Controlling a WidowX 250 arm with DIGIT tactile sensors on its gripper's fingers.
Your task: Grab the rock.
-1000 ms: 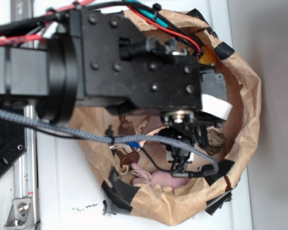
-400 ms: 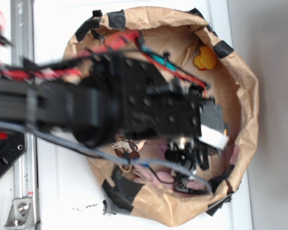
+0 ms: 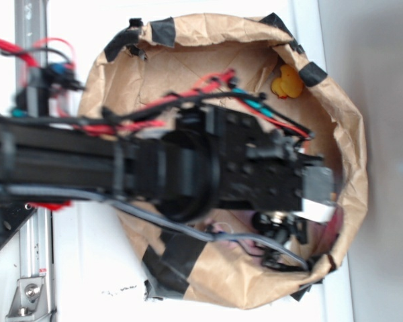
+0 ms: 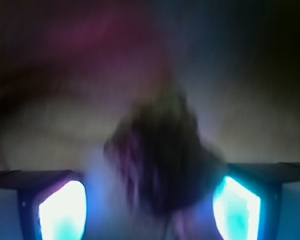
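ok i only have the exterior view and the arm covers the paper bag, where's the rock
observer: the wrist view shows the rock as a dark lump, sitting between the two pads of the gripper.
operator: are the pads on it
observer: too blurred to tell. The pad at image left seems to have a gap, and the one at image right looks close to the rock.
operator: anything else by it
observer: only a pink blur above the rock. I can't identify it.
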